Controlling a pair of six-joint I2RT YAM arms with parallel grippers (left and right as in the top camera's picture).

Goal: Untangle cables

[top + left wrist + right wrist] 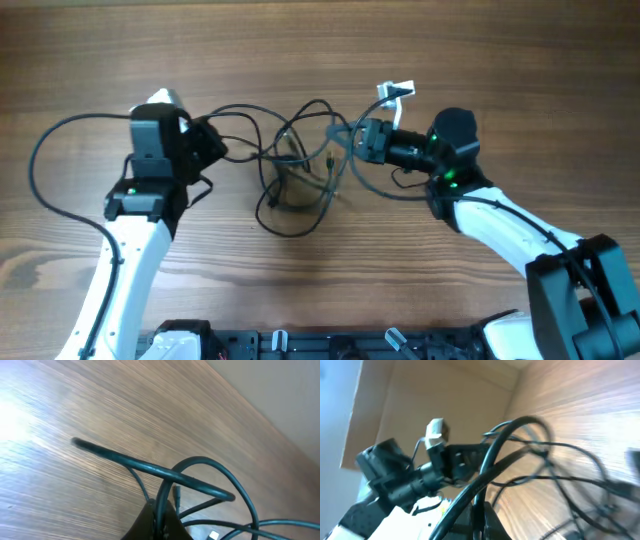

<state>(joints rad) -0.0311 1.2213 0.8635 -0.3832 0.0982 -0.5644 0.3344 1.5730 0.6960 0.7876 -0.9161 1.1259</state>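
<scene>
A tangle of thin black cables (296,170) hangs in loops above the wooden table between my two arms. My left gripper (213,148) is at the tangle's left side and is shut on a cable; the left wrist view shows the cable (165,495) running up between the black fingers (161,521). My right gripper (357,140) is at the tangle's right side and is shut on a cable; the right wrist view shows the cable (492,460) pinched between the fingers (481,520). A small plug end (176,494) hangs in the tangle.
The wooden table (320,50) stretches around the tangle. A thicker black wire (45,160) loops out left of the left arm. A white camera module (397,93) sits on the right wrist. The left arm (395,480) shows in the right wrist view.
</scene>
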